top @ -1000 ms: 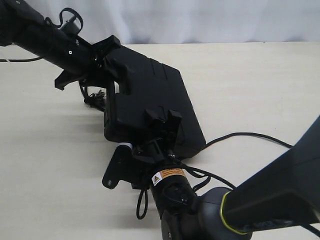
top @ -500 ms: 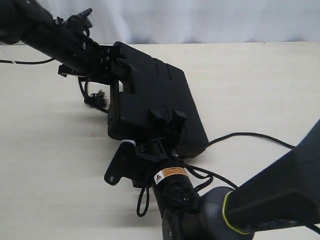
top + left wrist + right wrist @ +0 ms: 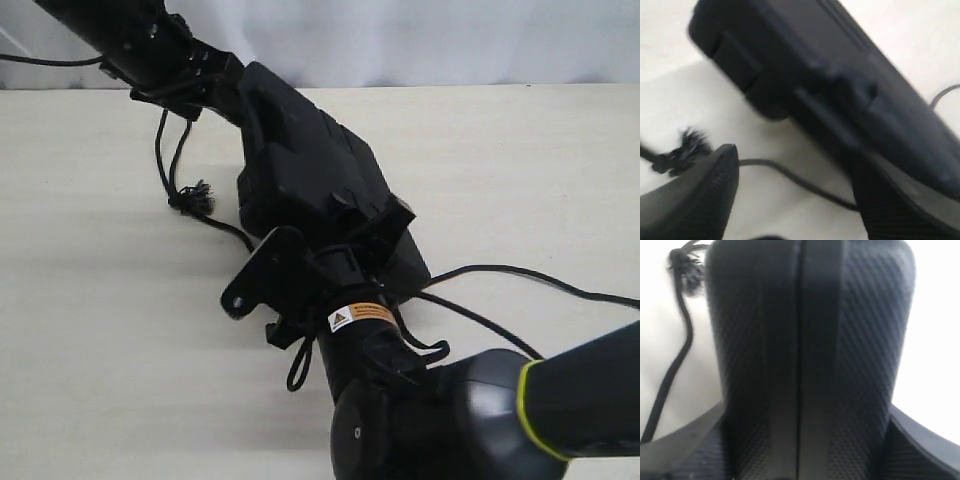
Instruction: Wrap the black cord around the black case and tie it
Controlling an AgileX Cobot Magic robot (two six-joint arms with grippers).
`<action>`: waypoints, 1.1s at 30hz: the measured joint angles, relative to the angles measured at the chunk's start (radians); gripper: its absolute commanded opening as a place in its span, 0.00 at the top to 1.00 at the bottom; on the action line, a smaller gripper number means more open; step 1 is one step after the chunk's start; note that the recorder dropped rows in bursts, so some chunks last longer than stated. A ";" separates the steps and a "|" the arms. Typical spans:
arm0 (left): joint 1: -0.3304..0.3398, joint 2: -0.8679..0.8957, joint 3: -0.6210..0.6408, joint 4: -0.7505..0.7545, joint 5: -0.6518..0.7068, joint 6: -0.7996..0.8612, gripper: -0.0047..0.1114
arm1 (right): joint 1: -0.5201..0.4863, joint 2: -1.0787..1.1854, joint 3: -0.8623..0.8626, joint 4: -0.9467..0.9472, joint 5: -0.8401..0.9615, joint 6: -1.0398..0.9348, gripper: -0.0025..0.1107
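The flat matte black plastic case slants across the blurred picture above the pale desk, its lower edge meeting one textured finger of the left hand. The hand's two fingers stand wide apart. Between them the thin black braided cord lies on the desk, its frayed tuft just beside the other finger.

Two arms are reaching toward each other.
Right end effector is clamping the black case between its fingers; left end effector is hovering with fingers spread wide.

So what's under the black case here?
Beneath the raised black case, the black cord lies on the table; its course further under is covered.
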 measured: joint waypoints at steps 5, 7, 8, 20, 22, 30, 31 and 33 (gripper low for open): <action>0.000 -0.006 -0.050 0.187 0.054 -0.091 0.44 | 0.000 -0.084 0.041 0.041 0.045 0.063 0.94; 0.002 -0.019 -0.051 0.216 0.044 -0.101 0.44 | 0.000 -0.118 0.075 0.045 0.053 0.114 0.94; 0.002 -0.027 -0.053 0.226 0.037 -0.105 0.44 | 0.000 -0.132 0.095 0.050 0.057 0.140 0.94; 0.071 -0.056 0.006 0.305 -0.003 -0.117 0.44 | 0.100 -0.322 0.273 0.160 0.161 0.232 0.94; 0.081 -0.056 0.035 0.316 -0.019 -0.118 0.44 | 0.123 -0.324 0.280 0.171 0.157 0.232 0.94; 0.087 -0.056 0.242 0.352 -0.226 -0.118 0.44 | 0.138 -0.308 0.286 0.190 0.135 0.231 0.94; 0.087 -0.056 0.287 0.356 -0.297 -0.118 0.44 | 0.138 -0.308 0.286 0.190 0.135 0.233 0.94; 0.087 -0.056 0.349 0.356 -0.399 -0.118 0.44 | 0.138 -0.308 0.286 0.190 0.134 0.233 0.94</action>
